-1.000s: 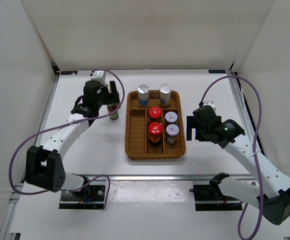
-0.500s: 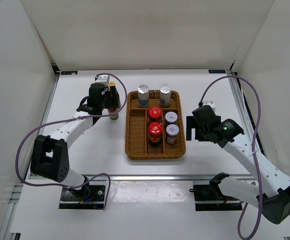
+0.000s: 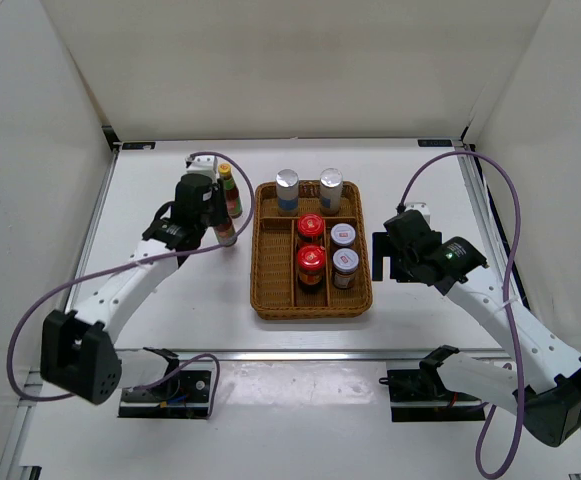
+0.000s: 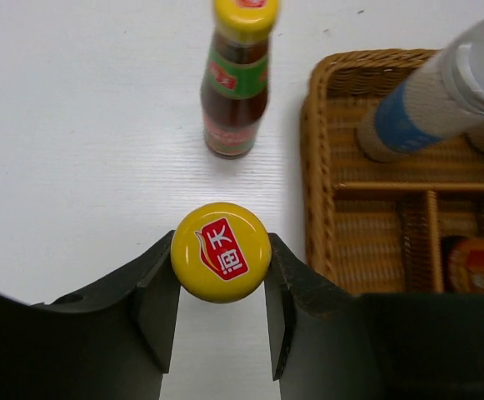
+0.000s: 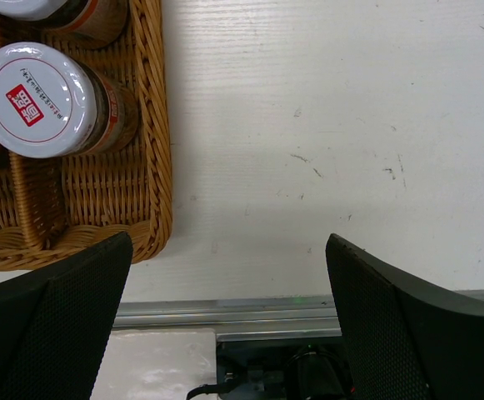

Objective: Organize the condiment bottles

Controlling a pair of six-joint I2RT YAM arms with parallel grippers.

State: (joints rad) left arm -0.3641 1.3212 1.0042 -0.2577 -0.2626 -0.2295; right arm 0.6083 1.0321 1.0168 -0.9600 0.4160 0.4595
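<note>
Snugly between left jaws: yellow-capped bottle (image 4: 221,252)

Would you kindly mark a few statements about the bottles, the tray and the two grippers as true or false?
1. The left gripper is closed on a yellow-capped sauce bottle. True.
2. The two red-lidded jars stand in the wicker tray. True.
3. Both sauce bottles are in the tray. False: both are outside it, to its left; the other yellow-capped bottle stands on the table.
4. The right gripper holds one of the white-lidded jars. False: it is open and empty beside the tray, and those jars sit in the tray.
</note>
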